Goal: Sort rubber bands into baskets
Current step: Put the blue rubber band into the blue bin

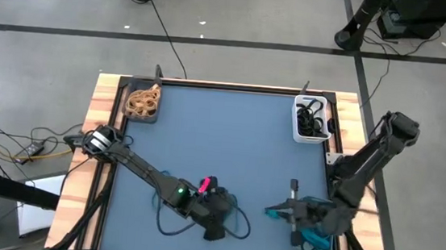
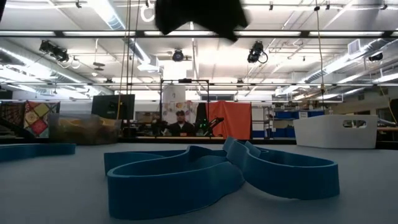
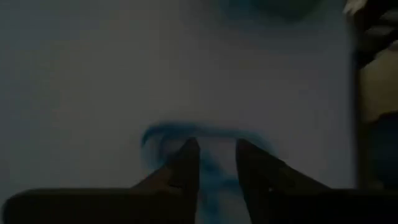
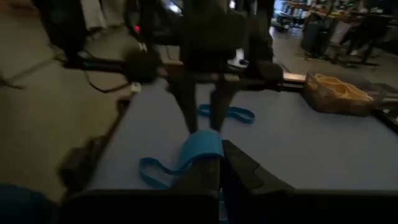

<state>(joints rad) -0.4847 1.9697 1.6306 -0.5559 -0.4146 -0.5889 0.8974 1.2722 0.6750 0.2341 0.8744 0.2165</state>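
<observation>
Near the table's front edge, right hand [image 4: 219, 163] pinching a blue rubber band [image 4: 200, 149], left hand [image 3: 212, 163] slightly spread over blue bands [image 2: 217, 174].

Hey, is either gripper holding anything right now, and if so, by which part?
The right gripper is shut on a blue rubber band, pinching one end of its loop. The left gripper holds nothing.

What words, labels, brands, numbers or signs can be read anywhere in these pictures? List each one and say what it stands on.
None can be read.
The basket with tan rubber bands, the white basket and the blue table show no writing.
The patterned panels in the room behind the table are too small to read any text.
</observation>
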